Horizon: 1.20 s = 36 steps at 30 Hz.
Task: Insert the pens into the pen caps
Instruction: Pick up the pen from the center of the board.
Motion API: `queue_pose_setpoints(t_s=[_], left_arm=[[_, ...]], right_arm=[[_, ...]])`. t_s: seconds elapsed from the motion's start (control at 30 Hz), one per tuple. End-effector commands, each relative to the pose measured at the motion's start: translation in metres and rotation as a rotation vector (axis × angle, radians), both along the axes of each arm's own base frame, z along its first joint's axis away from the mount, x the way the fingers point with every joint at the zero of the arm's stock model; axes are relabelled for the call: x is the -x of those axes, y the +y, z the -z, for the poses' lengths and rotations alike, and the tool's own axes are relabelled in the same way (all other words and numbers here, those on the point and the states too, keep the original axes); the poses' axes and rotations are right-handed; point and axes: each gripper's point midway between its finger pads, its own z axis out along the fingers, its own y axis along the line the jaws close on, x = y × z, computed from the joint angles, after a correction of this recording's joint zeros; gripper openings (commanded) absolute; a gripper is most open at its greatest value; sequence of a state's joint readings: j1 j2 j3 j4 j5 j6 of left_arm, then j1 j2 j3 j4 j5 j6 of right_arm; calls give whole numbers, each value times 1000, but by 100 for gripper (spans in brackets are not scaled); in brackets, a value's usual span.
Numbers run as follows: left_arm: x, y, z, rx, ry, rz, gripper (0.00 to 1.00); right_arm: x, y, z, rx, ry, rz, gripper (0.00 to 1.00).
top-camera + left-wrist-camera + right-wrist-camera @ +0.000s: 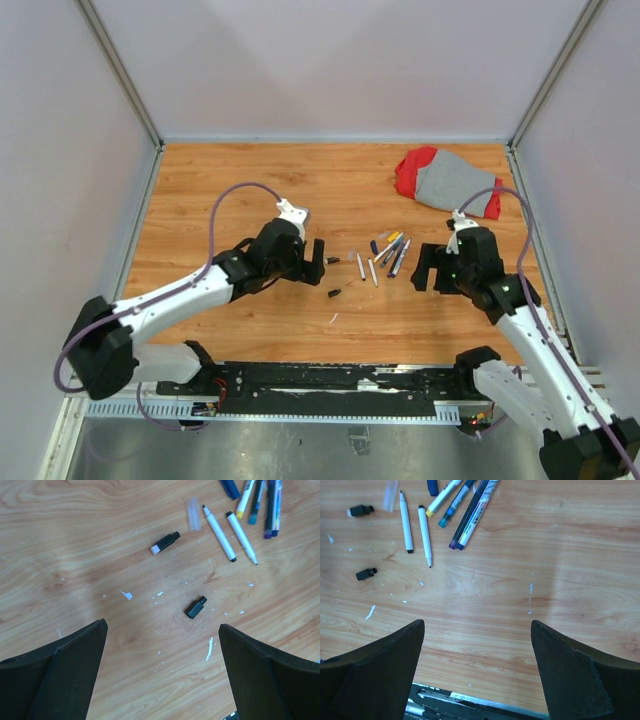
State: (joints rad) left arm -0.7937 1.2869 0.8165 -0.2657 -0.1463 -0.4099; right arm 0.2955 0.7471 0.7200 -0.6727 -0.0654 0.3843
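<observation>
— Left gripper (162,630) fingers fill the bottom of its wrist view, spread wide, nothing between them.
— What's past them?
— One black cap (195,607) lies loose on the table (75,555). The second cap (165,542), white at one end, lies farther off, near two white pens (219,533), uncapped, side by side.
— Right gripper (477,625)?
— Spread too, holding nothing, over bare wood. The coloured pens (470,510) lie fanned together beyond it, just right of the white pair.
— Anything else?
— Red-and-grey cloth (447,182), far right corner.

Red/grey cloth (447,182) bunched at far-right of wood table (230,190); white scrap (333,318) nr front edge.
</observation>
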Motion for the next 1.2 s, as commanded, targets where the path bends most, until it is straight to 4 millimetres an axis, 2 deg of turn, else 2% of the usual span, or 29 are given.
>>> queue_pose_setpoints(t_s=[0.0,0.1,0.3,0.4,0.47,0.6,0.83,1.17], left_arm=[[7,22,-41,36,-108,-34,100],[13,44,-64,43,-149,-80,100],[25,89,-110,40,-229,-189,100],[33,97,-135,81,-287,-175,100],[36,103,-143,94,-321,-185,100],[36,113,-136,99,-342,-230,100],[31,107,-123,62,-312,-220,100],[31,108,-124,65,-320,-220,100]], right_arm=[[-8,23,6,18,26,-106,86],[-17,39,7,42,27,-145,81],[-37,81,15,70,51,-228,64],[-46,99,22,111,82,-265,61],[-55,111,22,135,86,-281,60],[-69,129,33,156,111,-303,57],[-78,151,59,192,178,-347,49],[-83,162,92,233,243,-356,44]])
